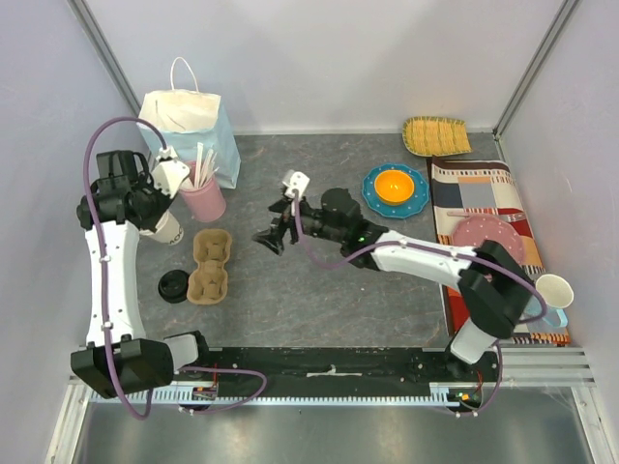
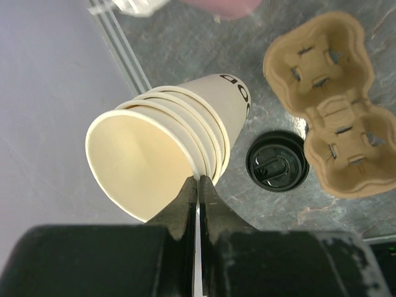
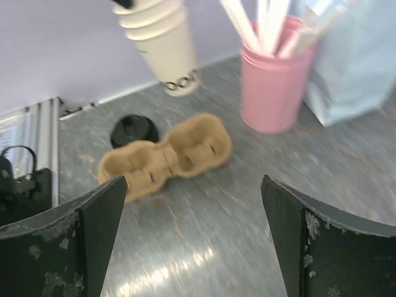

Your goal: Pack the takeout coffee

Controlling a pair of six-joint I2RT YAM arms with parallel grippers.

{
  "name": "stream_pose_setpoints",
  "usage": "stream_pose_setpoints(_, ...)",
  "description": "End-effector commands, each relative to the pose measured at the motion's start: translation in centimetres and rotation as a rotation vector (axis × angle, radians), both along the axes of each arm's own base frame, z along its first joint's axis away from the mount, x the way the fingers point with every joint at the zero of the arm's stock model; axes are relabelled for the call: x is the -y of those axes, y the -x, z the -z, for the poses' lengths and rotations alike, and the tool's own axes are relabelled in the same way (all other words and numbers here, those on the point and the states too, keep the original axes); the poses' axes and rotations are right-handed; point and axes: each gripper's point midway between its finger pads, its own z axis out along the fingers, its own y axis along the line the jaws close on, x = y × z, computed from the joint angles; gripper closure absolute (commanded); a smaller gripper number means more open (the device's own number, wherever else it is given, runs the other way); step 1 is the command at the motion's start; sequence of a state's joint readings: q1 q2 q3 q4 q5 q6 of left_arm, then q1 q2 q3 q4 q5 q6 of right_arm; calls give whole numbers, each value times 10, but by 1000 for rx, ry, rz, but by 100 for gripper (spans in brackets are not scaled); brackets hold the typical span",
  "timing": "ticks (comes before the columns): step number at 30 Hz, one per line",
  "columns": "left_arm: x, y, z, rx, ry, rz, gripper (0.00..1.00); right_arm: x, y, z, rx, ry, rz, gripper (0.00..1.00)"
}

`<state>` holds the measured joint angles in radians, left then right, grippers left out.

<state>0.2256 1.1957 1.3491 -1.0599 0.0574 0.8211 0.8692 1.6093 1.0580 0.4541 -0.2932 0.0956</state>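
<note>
No white cup with a black lid on it is in view. A loose round black lid (image 1: 173, 286) lies on the table beside a brown two-cup carrier (image 1: 210, 266); both also show in the left wrist view, lid (image 2: 276, 162) and carrier (image 2: 331, 102). My left gripper (image 1: 160, 208) (image 2: 198, 181) is shut on the rim of a stack of lidless cream paper cups (image 2: 167, 142), held tilted above the table at far left. My right gripper (image 1: 274, 232) (image 3: 192, 182) is open and empty, well above the table right of the carrier (image 3: 164, 158).
A pink cup of white sticks (image 1: 203, 198) and a light blue and white paper bag (image 1: 189, 121) stand at back left. An orange bowl on a blue plate (image 1: 396, 187), a woven basket (image 1: 436, 135), a patterned placemat with a pink plate (image 1: 488, 232) and a lidless white cup (image 1: 554, 290) are at right.
</note>
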Motion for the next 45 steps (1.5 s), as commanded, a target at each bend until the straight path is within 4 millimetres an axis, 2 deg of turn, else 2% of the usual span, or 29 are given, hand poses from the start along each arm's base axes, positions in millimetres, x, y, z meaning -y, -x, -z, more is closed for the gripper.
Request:
stream_pose_setpoints(1,28,-9,-52,100,23,104,98,-45,2,-50,142,-153,-138,2)
stream_pose_setpoints(2,34,-7,-54,87,20,114,98,-51,0,-59,156,-174,-141,2)
stream_pose_setpoints(3,39,-7,-55,84,17,129,98,-56,-3,-50,138,-167,-143,2)
stream_pose_setpoints(4,52,-7,-55,80,11,169,98,-60,-4,-49,131,-171,-145,2)
stream_pose_setpoints(5,53,-7,-52,65,-5,166,98,-65,-6,-54,133,-188,-147,2)
stream_pose_setpoints(6,57,-6,-49,50,-9,175,98,-70,-7,-48,114,-187,-153,2)
stream_pose_setpoints(7,70,-6,-45,34,-3,217,98,-73,-6,-46,108,-188,-161,2)
stream_pose_setpoints(10,92,-4,-41,3,17,275,98,-73,-6,-47,108,-204,-161,2)
stream_pose_setpoints(16,130,-7,-34,-29,-10,373,98,-64,-14,-35,74,-188,-125,2)
stream_pose_setpoints(18,148,-5,-26,-57,-6,422,98,-56,-24,-30,33,-206,-111,2)
stream_pose_setpoints(19,155,-8,-24,-53,-4,438,98,-51,-27,-30,-21,-248,-104,2)
stream_pose_setpoints(22,174,-11,-11,-65,-25,505,98,-25,-52,-27,-82,-318,-54,2)
stream_pose_setpoints(24,186,-11,-2,-81,-36,546,98,-16,-56,-23,-147,-355,-45,2)
stream_pose_setpoints(26,192,-18,1,-64,-37,557,98,-7,-60,-18,-171,-377,-41,2)
stream_pose_setpoints(31,201,-31,18,-48,-32,546,98,-8,-68,1,-282,-371,9,5)
stream_pose_setpoints(34,203,-40,26,-14,-26,512,98,-7,-83,28,-509,-388,141,15)
stream_pose_setpoints(35,203,-40,33,-21,-28,503,98,-7,-85,38,-576,-393,169,23)
stream_pose_setpoints(38,206,-42,43,-31,-28,498,98,-11,-81,52,-760,-454,181,27)
stream_pose_setpoints(40,208,-43,48,-37,-29,505,98,-17,-77,51,-830,-496,150,27)
stream_pose_setpoints(41,208,-42,51,-44,-29,506,98,-19,-78,59,-849,-492,150,27)
stream_pose_setpoints(45,209,-43,55,-46,-32,510,98,-26,-77,71,-884,-475,154,28)
